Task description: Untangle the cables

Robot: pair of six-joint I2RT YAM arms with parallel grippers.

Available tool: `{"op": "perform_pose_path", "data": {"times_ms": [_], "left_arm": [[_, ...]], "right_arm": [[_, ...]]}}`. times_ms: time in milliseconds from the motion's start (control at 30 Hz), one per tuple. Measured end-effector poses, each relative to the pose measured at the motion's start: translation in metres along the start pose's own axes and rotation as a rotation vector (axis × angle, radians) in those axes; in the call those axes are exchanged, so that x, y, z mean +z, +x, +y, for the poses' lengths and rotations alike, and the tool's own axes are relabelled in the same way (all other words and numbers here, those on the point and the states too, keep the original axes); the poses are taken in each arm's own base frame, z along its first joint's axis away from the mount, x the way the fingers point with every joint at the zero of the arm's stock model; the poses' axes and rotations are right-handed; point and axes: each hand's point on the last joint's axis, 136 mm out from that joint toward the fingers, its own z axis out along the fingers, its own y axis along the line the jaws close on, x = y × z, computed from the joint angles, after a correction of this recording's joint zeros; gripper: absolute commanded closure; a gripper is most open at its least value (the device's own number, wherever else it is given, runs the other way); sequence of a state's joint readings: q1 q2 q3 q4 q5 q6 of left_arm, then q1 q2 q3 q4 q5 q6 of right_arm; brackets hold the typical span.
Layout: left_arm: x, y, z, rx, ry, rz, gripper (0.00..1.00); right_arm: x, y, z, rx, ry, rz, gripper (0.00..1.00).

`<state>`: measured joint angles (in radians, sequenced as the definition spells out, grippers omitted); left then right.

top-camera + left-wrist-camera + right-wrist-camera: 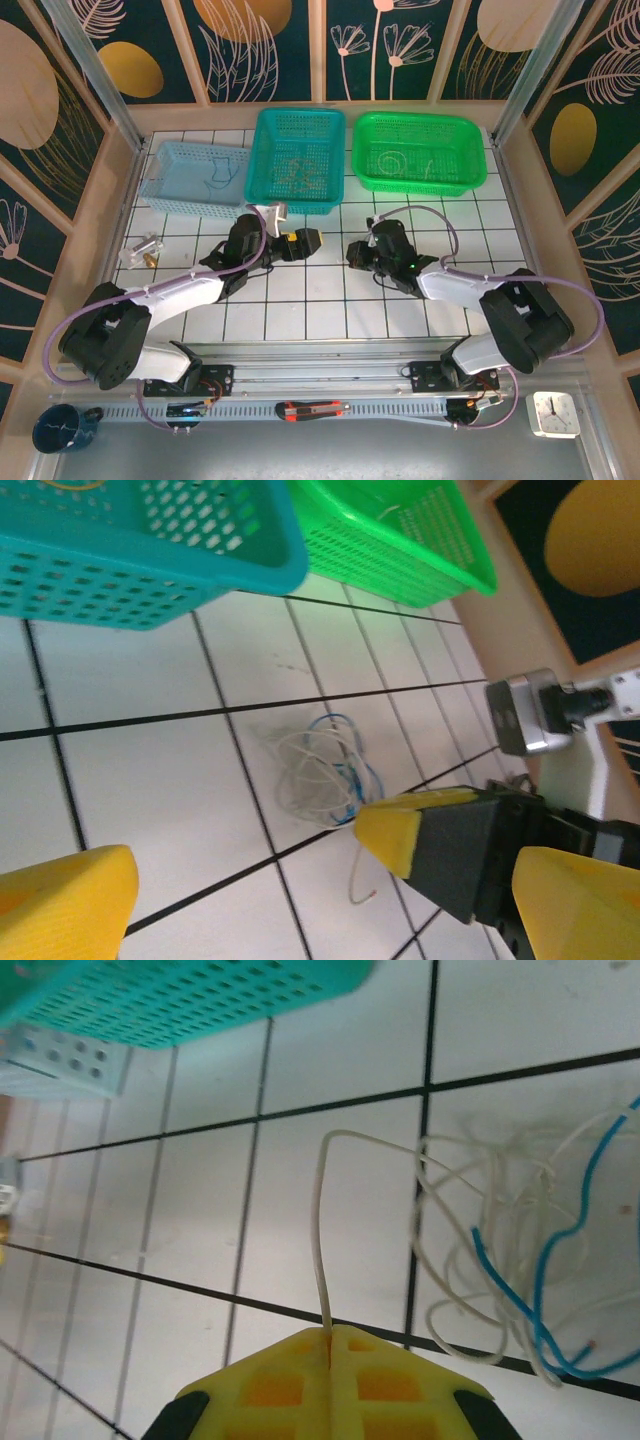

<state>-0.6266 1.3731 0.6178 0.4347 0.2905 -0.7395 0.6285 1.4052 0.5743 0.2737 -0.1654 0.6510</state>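
**On the desk, front of the teal basket: one white strand pinched**

On the white tiled desk [300,310], between my two wrists, lies the small tangle of thin cables [322,768]: whitish loops with a blue wire curled through them. It rests flat on the tiles, across a dark grid line, near the front wall of the teal perforated plastic basket [258,160] but apart from it.

Right jaws: closed. The yellow pads [290,1385] meet with no gap, and a single whitish strand [318,1230] comes straight out of the seam between them. The strand rises, bends sharply and runs over to the rest of the tangle. The blue wire [540,1290] is not in this grip; it lies loose among the white loops.

Left jaws: wide open, holding nothing. Their yellow pads [60,900] sit at the two lower corners of the left wrist view, with the tangle beyond them and the right yellow tip just beside it.

A green perforated plastic basket [418,187] stands right of the teal one, a pale blue one [160,190] to the left.
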Motion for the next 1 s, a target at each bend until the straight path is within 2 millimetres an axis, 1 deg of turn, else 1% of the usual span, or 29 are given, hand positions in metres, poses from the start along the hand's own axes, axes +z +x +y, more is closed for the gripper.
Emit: {"op": "perform_pose_path", "data": {"times_ms": [200,367,500,567,833,1000], "left_arm": [[0.002,-0.001,-0.02,-0.009,0.098,-0.005,0.17],[0.011,0.013,-0.031,-0.011,0.142,0.031,0.24],[0.016,0.023,-0.033,-0.018,0.157,0.06,0.3],[0.018,0.025,-0.031,-0.025,0.156,0.066,0.34],[0.021,0.025,-0.033,-0.025,0.167,0.061,0.46],[0.022,0.026,-0.032,-0.025,0.166,0.064,0.57]], "right_arm": [[-0.004,-0.008,0.02,0.076,-0.099,-0.009,1.0],[-0.006,-0.015,0.034,0.129,-0.17,-0.019,1.0],[-0.008,-0.021,0.042,0.163,-0.217,-0.026,1.0],[-0.01,-0.024,0.046,0.177,-0.238,-0.03,1.0],[-0.015,-0.032,0.058,0.206,-0.309,-0.036,1.0],[-0.016,-0.033,0.062,0.213,-0.326,-0.035,1.0]]}}
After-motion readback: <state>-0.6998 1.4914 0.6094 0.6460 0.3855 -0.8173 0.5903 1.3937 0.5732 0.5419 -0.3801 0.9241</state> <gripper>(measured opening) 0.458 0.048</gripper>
